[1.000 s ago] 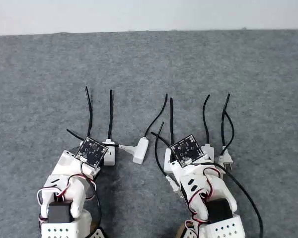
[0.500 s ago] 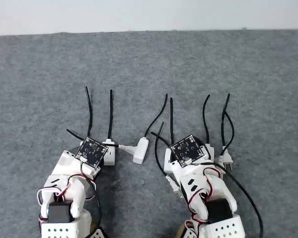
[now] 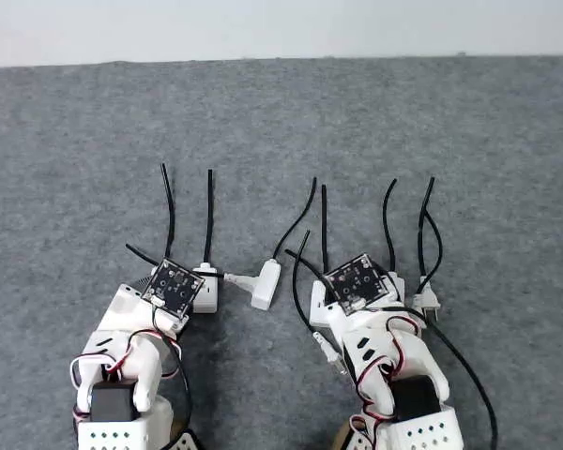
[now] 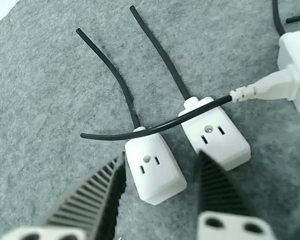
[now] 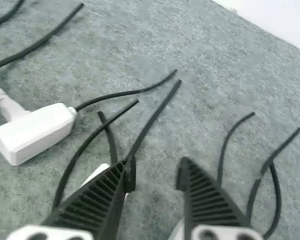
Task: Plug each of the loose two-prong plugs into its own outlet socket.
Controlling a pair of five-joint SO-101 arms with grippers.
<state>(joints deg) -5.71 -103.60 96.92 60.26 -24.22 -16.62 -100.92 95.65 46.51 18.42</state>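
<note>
Your left pincer (image 4: 161,160) is spread wide either side of a white socket (image 4: 155,170), holding nothing; your right pincer (image 5: 156,175) stands half-open, empty, over black cords (image 5: 150,122).

No legible text, numbers, signs on outlet sockets (image 4: 155,167) or plug (image 4: 275,87).

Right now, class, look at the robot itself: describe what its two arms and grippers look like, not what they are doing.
The left arm and right arm are white plastic with black motors, looped with red, white and black wires. Each wrist carries a black square board with pale dots. The left gripper and right gripper have dark, ribbed, tapering fingers on white bases.
</note>
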